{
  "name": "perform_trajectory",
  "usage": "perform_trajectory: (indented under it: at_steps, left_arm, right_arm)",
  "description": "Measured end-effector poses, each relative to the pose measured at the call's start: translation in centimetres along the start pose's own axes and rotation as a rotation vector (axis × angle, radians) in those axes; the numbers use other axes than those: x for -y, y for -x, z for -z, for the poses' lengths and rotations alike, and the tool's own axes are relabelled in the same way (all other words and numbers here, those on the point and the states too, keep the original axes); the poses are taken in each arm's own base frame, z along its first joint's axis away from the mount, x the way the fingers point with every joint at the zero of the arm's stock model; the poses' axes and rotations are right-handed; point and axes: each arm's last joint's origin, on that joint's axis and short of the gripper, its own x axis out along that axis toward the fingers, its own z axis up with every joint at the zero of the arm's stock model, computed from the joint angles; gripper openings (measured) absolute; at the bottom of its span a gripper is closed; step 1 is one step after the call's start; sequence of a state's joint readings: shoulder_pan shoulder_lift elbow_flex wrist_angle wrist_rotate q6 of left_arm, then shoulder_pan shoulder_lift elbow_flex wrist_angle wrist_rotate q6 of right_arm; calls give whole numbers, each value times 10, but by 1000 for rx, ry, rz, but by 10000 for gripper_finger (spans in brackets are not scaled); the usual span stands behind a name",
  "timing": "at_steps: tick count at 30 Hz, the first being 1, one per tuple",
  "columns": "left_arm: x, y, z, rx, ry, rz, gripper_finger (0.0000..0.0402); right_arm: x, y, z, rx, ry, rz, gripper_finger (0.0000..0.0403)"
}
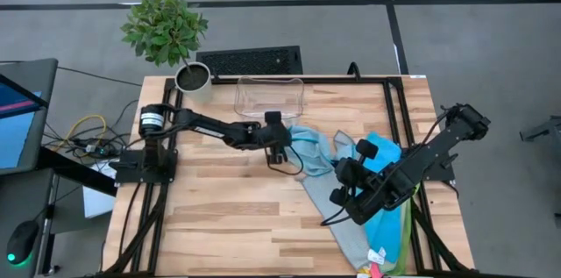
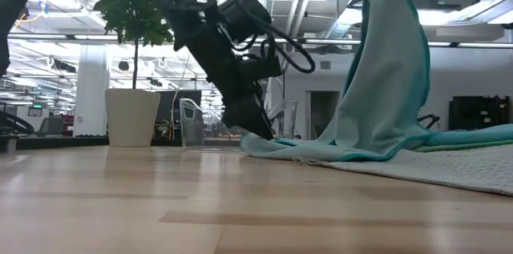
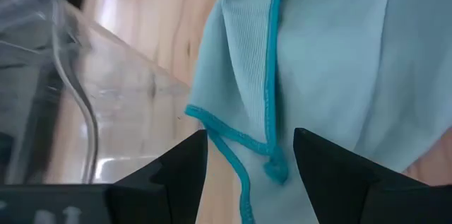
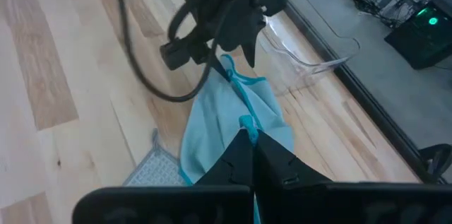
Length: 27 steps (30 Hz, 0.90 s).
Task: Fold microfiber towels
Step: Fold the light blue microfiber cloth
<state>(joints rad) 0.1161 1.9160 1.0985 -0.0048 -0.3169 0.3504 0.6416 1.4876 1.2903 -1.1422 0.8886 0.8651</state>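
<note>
We see the right gripper (image 4: 251, 138) pinching a corner of the light blue towel (image 1: 308, 145), lifting it off the desk (image 1: 228, 208). Our left gripper (image 3: 248, 159), jaws apart, straddles the far corner near the bin (image 1: 268, 96); closing off-centre could miss the hem, and the fold would skew.

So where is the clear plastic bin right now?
In the high view the clear plastic bin sits at the table's far edge, just right of the potted plant, beside the left hand.

A dark gripper (image 2: 255, 126) reaches down in the middle of the frame to the edge of a light blue towel (image 2: 377, 102). The towel hangs from the upper right onto the wooden table (image 2: 200, 206). A potted plant (image 2: 132, 86) stands at the left.
</note>
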Motion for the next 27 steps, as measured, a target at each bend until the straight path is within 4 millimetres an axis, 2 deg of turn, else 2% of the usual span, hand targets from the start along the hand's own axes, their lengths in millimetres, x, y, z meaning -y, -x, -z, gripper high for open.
perform_trajectory:
  at_steps: [9, 16, 22, 27]
  left_arm:
    - [0, -6, -1, 31, -1, 25, 203]
    - [7, -19, 7, -22, -58, -39, 203]
    - [8, -19, 9, -32, -44, -19, 203]
    - [8, -24, 11, -37, -41, -39, 173]
  right_arm:
    - [0, 0, 0, 0, -6, -1, 19]
    - [0, 1, 0, 2, -11, -4, 28]
    - [-1, 1, 0, 2, -1, -4, 18]
    - [-1, 1, 0, 3, -1, -4, 26]
